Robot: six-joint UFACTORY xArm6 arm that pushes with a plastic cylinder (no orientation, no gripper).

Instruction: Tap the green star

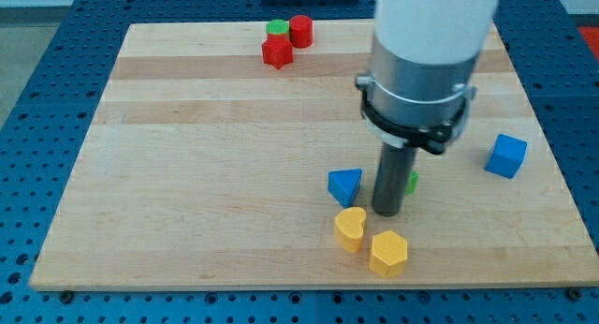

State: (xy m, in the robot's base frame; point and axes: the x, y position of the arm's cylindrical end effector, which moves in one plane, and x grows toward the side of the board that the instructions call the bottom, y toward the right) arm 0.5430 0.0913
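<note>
The green star [413, 182] is almost wholly hidden behind my rod; only a small green edge shows at the rod's right side. My tip [387, 213] rests on the board right at that green block, touching or nearly touching it. A blue triangular block [345, 184] lies just to the tip's left. A yellow heart [351, 228] and a yellow hexagon [388, 253] lie just below the tip.
A blue cube [506, 156] sits at the view's right. At the view's top a green cylinder [277, 28], a red cylinder [300, 30] and a red star [277, 51] cluster together. The wooden board [187, 174] ends near the yellow blocks at the bottom.
</note>
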